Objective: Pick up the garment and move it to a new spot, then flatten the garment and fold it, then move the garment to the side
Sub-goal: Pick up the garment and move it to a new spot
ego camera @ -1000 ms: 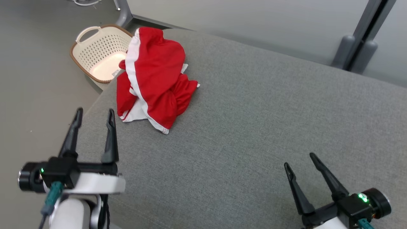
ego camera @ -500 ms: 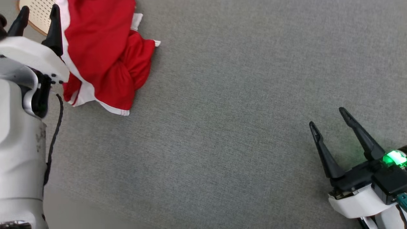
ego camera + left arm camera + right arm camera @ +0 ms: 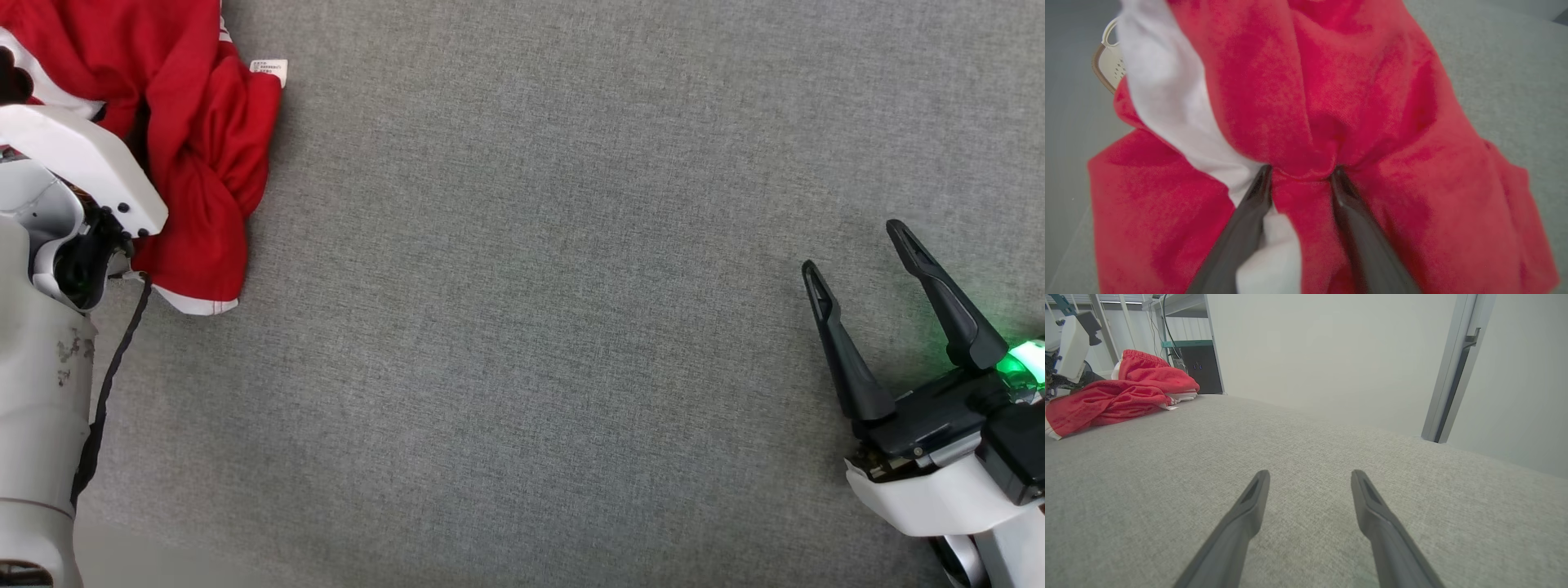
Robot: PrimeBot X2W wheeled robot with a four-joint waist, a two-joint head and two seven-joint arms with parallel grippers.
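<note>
Two L jaws astride garment (image 3: pixel 1372 102)

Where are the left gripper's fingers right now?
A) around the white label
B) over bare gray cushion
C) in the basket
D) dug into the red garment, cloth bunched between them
D: in the left wrist view the left gripper has its two dark fingers sunk into the red garment, with a fold gathered between the tips. How tight the pinch is can't be told.
</note>
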